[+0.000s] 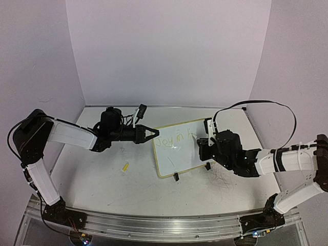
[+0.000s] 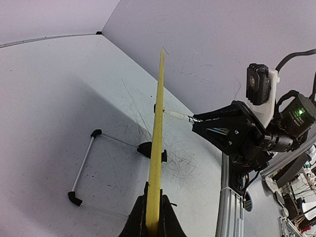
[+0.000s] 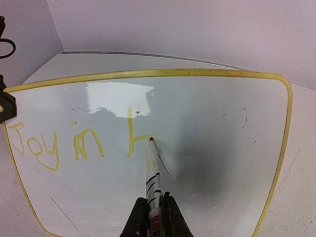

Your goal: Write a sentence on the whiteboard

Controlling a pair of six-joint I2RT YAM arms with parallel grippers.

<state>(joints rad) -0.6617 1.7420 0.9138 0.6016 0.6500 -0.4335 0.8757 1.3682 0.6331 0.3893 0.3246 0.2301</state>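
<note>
The whiteboard (image 1: 179, 148) stands tilted at mid table on two black clip feet. My left gripper (image 1: 152, 133) is shut on its yellow left rim (image 2: 157, 148), seen edge-on in the left wrist view. The sentence (image 3: 59, 143) reads "Joy in" plus a started letter, in yellow (image 1: 174, 138). My right gripper (image 3: 153, 210) is shut on a white pen (image 3: 153, 173) with black stripes; its tip touches the board at the end of the last stroke. The pen also shows in the left wrist view (image 2: 177, 116) touching the board.
A small yellow pen cap (image 1: 125, 167) lies on the table left of the board. A thin wire stand with black ends (image 2: 83, 165) lies behind the board. The right arm (image 2: 247, 133) is close to the board's right side. Walls enclose the table.
</note>
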